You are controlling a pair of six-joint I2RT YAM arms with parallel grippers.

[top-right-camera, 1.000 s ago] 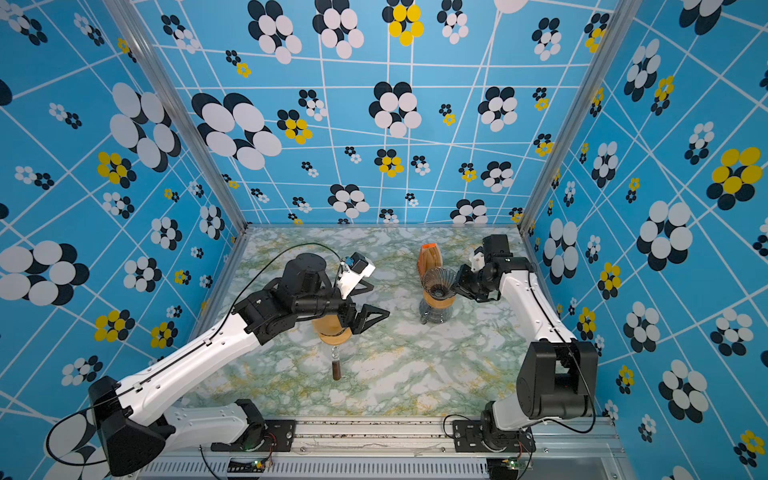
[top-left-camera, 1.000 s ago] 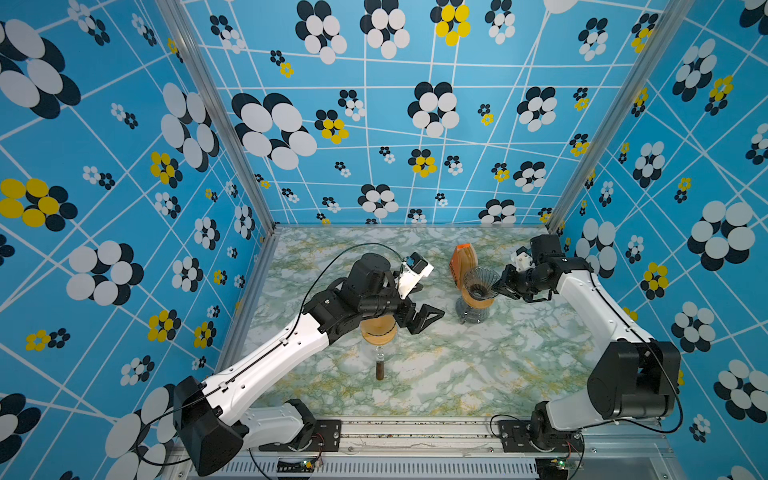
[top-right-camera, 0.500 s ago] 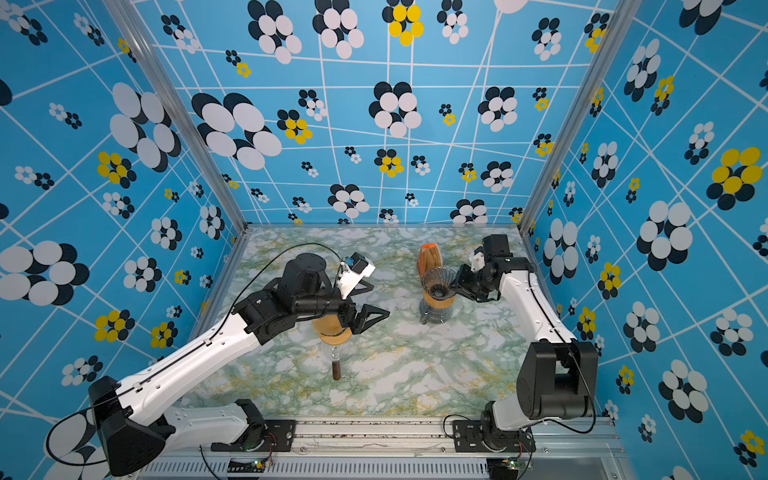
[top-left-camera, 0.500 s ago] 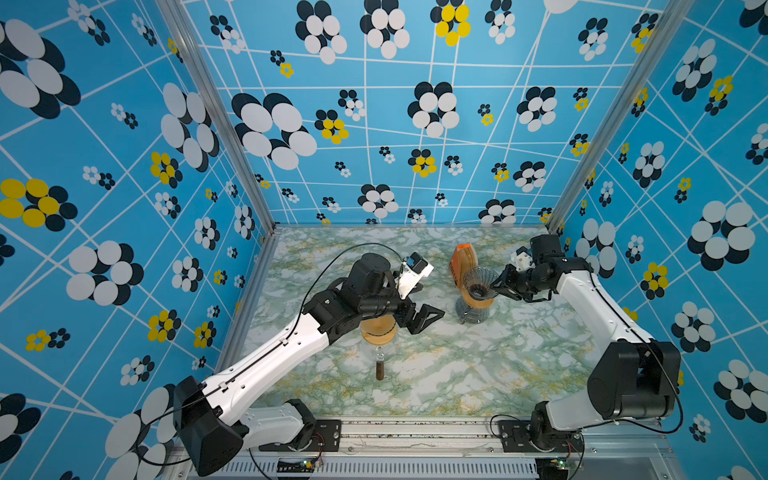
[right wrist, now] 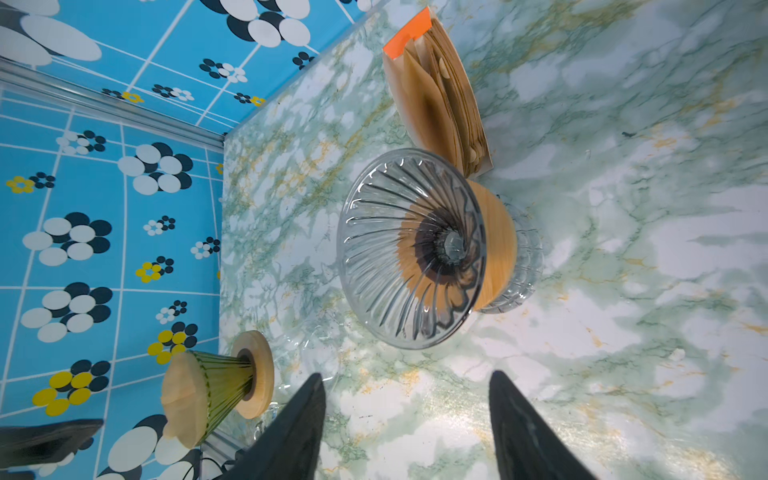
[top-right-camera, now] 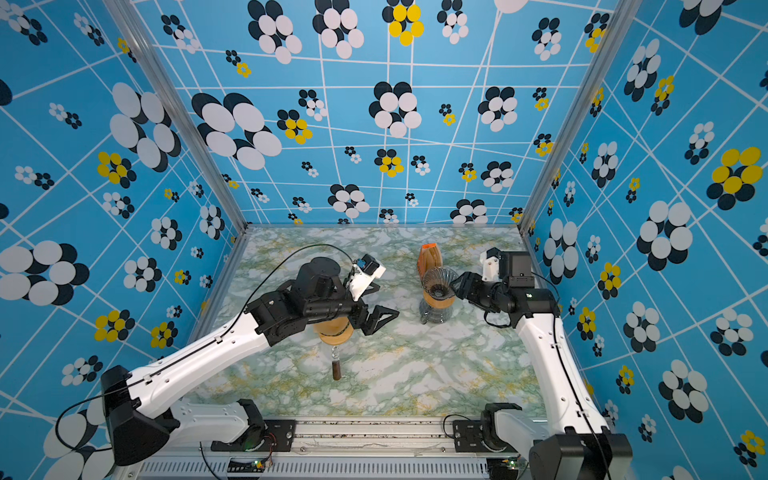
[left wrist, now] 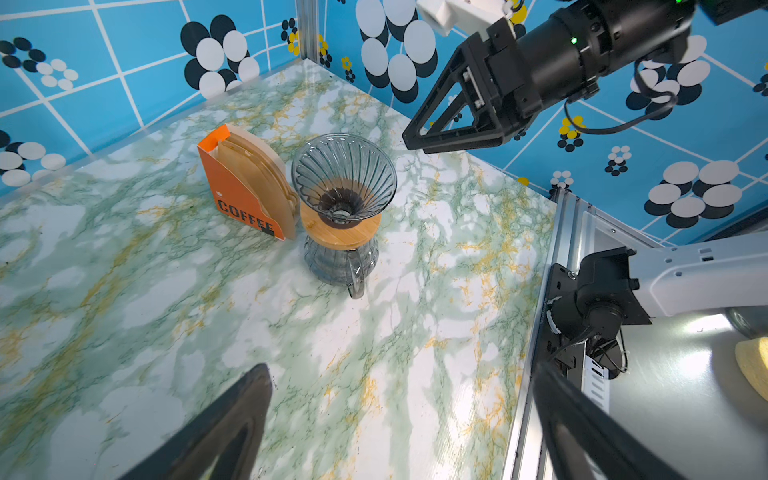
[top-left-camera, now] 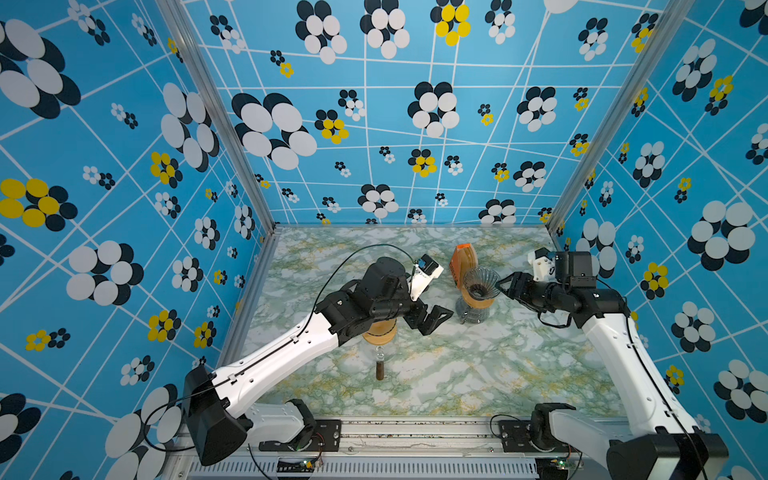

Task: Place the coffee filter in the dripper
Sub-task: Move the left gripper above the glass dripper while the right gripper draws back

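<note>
The clear ribbed glass dripper [top-left-camera: 481,282] [top-right-camera: 438,282] [left wrist: 344,176] [right wrist: 411,249] sits on a wooden collar atop a glass carafe, and nothing lies inside it. Brown coffee filters [left wrist: 257,166] [right wrist: 440,95] stand in an orange box [top-left-camera: 462,259] [top-right-camera: 429,257] touching its far side. My right gripper [top-left-camera: 500,286] [top-right-camera: 457,286] [left wrist: 411,139] [right wrist: 407,375] hangs open just right of the dripper's rim, holding nothing. Left of the dripper, over the table's middle, my left gripper [top-left-camera: 436,318] [top-right-camera: 380,318] [left wrist: 401,368] is wide open and empty.
A second, green dripper [right wrist: 199,399] with a pale filter in it stands on a wooden collar [top-left-camera: 379,332] [top-right-camera: 334,332] under my left arm. The blue patterned walls close in the marble table [top-left-camera: 478,374] on three sides. A metal rail runs along the front.
My right gripper's jaws have spread apart beside the dripper's rim. The left arm has shifted slightly toward the dripper, which has stayed where it was.
</note>
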